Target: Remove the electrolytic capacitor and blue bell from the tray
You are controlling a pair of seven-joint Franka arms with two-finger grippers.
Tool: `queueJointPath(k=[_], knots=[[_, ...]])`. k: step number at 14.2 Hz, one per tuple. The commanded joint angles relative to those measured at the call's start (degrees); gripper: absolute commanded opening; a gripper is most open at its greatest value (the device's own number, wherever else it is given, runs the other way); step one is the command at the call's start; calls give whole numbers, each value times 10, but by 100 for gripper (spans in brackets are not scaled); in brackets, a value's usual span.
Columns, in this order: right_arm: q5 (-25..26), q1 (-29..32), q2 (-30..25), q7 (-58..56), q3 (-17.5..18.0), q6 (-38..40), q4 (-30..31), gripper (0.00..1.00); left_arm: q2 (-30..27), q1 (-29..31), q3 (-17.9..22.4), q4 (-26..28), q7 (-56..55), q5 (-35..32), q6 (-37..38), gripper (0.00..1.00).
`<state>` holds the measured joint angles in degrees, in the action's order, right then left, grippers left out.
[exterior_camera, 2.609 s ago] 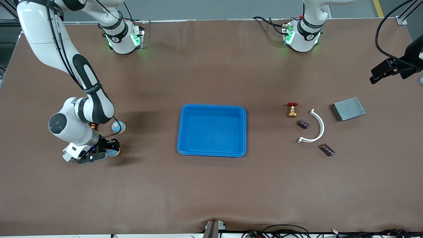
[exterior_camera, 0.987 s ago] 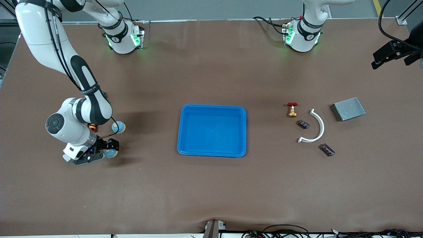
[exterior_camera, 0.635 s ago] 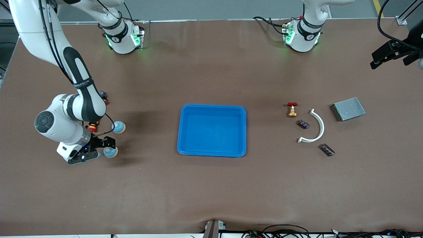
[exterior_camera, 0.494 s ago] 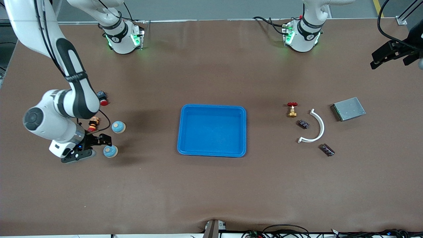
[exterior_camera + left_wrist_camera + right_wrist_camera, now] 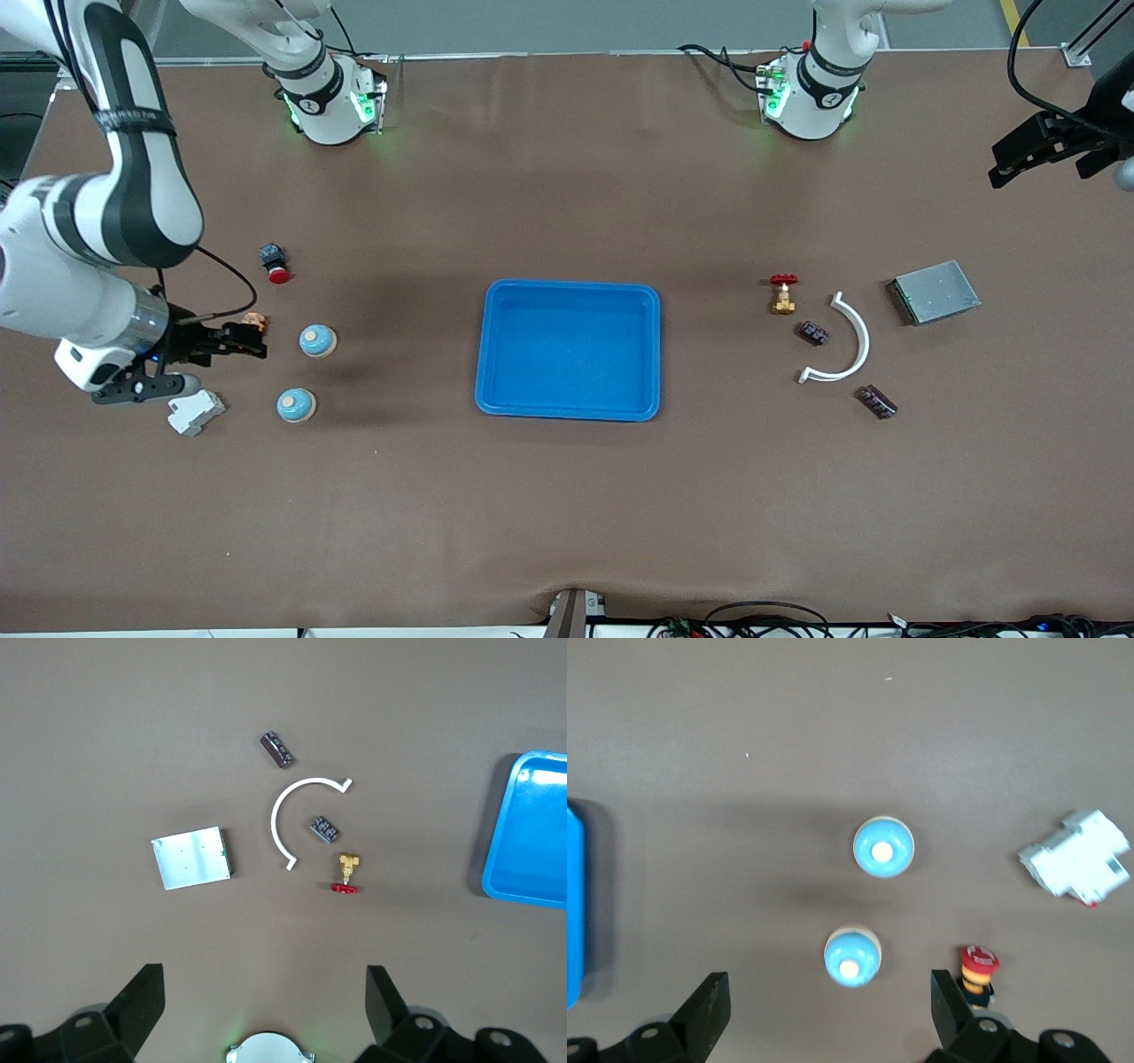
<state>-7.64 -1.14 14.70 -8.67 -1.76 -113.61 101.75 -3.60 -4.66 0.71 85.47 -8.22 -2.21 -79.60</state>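
Two bells (image 5: 317, 340) (image 5: 295, 405) sit on the surface at the right arm's end, where the right hand (image 5: 190, 363) hangs spread wide and empty. Both capacitors (image 5: 813, 333) (image 5: 876, 401) lie by a white arc (image 5: 846, 341); the left hand (image 5: 1036, 152) hovers wide, empty.

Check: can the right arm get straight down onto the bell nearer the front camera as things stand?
Probably yes. The right gripper hangs open over the table beside that bell, which stands clear of the second bell and the white block; nothing covers it.

White arms (image 5: 133, 190) w/ black bands, cables
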Motion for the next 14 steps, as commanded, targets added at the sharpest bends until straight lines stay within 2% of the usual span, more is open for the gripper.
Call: queueJointPath(k=[1, 4, 6, 11, 14], knots=[[23, 8, -34, 22, 4, 54, -14, 100, -1, 2, -1, -4, 9, 12, -5, 100], [37, 9, -38, 26, 2, 171, -100, 100, -2, 4, -1, -2, 13, 12, -3, 100], [49, 9, -38, 40, 2, 217, -134, 100, -1, 5, 0, -4, 14, 11, -3, 100], [59, 9, -43, 65, 1, 286, -200, 100, -3, 4, -2, -6, 8, 21, -2, 100], [58, 13, -63, 75, 1, 290, -204, 100, -3, 5, 2, -6, 8, 34, 1, 100]])
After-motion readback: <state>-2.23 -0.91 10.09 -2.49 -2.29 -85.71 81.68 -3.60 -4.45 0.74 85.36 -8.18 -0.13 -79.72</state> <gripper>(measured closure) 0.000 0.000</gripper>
